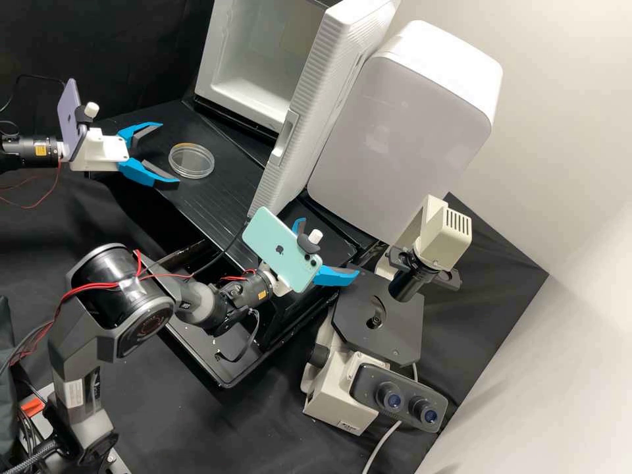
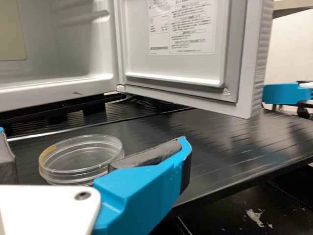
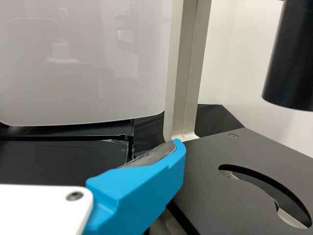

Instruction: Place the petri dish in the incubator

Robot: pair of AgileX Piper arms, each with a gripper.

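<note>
Petri dish (image 1: 191,160) sits flat on the black ribbed table (image 1: 220,197), just in front of the incubator's (image 1: 253,56) open mouth and outside the chamber. It is clear and round, with its lid on, and nothing touches it.

From where I stand, the incubator door (image 1: 395,125) is swung wide to the side and the white chamber behind it is open to the room.

The left gripper (image 1: 168,153) hangs level above the table, out in front of the incubator and just beside the dish. Its blue fingers (image 1: 139,131) are spread apart and point at the dish without closing on it. Its own wrist view looks over the dish (image 2: 80,157) toward the incubator's lower sill, with one finger (image 2: 161,166) close to the dish's edge.

The right gripper (image 1: 327,249) is below the outer face of the open incubator door, on the side away from the chamber. Its fingers (image 1: 339,276) are also apart and hold nothing. They hover at the edge of the black stage (image 3: 234,176) of a microscope (image 1: 368,368) that stands beside the incubator door.
</note>
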